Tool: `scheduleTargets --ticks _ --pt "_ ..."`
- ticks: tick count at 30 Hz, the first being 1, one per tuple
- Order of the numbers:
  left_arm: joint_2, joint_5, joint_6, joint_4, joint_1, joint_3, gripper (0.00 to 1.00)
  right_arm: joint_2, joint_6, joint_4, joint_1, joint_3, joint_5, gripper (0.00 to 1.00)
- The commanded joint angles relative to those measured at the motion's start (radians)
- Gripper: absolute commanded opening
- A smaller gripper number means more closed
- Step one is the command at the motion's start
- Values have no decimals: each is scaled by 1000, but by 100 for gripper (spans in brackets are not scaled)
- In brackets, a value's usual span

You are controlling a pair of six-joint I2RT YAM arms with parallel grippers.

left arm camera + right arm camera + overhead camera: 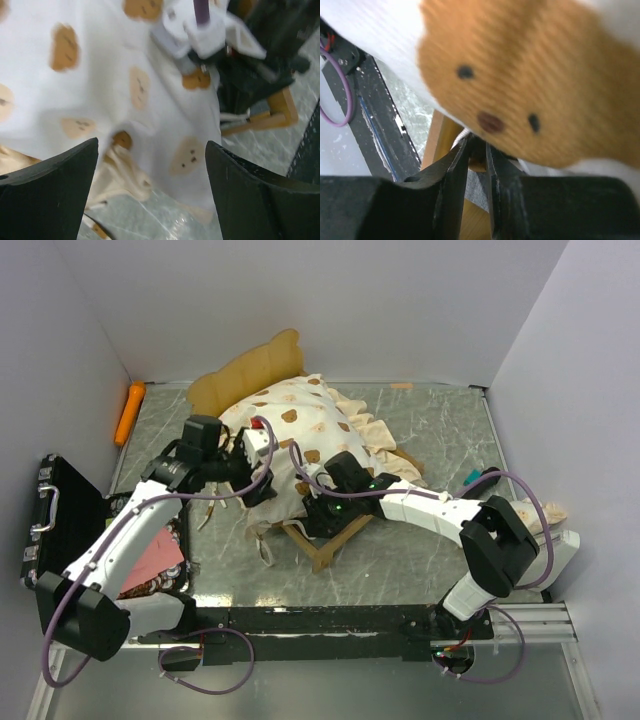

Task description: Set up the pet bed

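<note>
Top external view: the pet bed sits mid-bench between the two arms. Its mattress is heaped crookedly over the frame, with the ruffle spilling onto the bench on the side beyond the right jaws. The wavy headboard rises past the mattress, on the far side from both jaws.

The left jaws stand wide apart with nothing between them, and the bear-print cloth lies just ahead of them. The right jaws are a narrow slit apart, pressed close under the mattress edge at the wooden rail. I cannot tell whether cloth is caught between them.

My judgement is that the mattress has reached the frame but is not yet seated flat and square. A cream piece behind the right arm's elbow, well apart from both jaws, may be the pillow. If so, it is yet to be placed.
</note>
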Motion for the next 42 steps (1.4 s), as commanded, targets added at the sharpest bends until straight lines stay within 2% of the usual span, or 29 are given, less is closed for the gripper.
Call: scheduleTargets --ticks 1,4,5,6,7,11,14,18,24,26,27,29,31,32,36,42 --pt "13 10 80 -83 -6 -86 92 -36 -14 -35 -8 27 22 29" --pt "48 4 45 -16 -18 -116 90 -42 -14 -50 -8 38 5 34" --pt "69 -8 25 9 -24 -115 85 -51 -14 -52 -8 39 0 35" --pt "86 -24 8 29 -24 -109 76 -69 -14 -52 -8 38 -1 36" --pt "105 -33 -4 44 -24 -101 61 -91 -10 -47 -8 33 -3 37" --pt "142 10 -20 70 -26 -83 22 -188 10 -61 -8 18 69 40" --pt "157 31 -29 67 -26 -55 1 -203 50 -101 -11 15 198 45" --pt "152 40 -32 89 -26 -44 1 -173 85 -128 -15 10 292 49" --pt "162 33 -18 101 -27 -60 1 -78 116 -88 -13 7 200 50" --pt "159 37 -20 110 -27 -72 1 -51 118 -72 -10 9 174 46" --pt "160 39 -21 115 -27 -75 1 -39 118 -72 -8 12 165 40" --pt "158 34 -32 132 -24 -86 1 -27 119 -75 -7 15 155 26" --pt "157 33 -41 150 -24 -95 1 -28 113 -78 -7 18 145 5" --pt "157 34 -44 155 -23 -98 1 -42 101 -69 -1 16 126 0" --pt "157 50 -54 170 -17 -104 1 -82 40 -9 73 32 10 0" --pt "154 70 -54 179 -8 -115 1 28 35 -12 96 82 13 0"
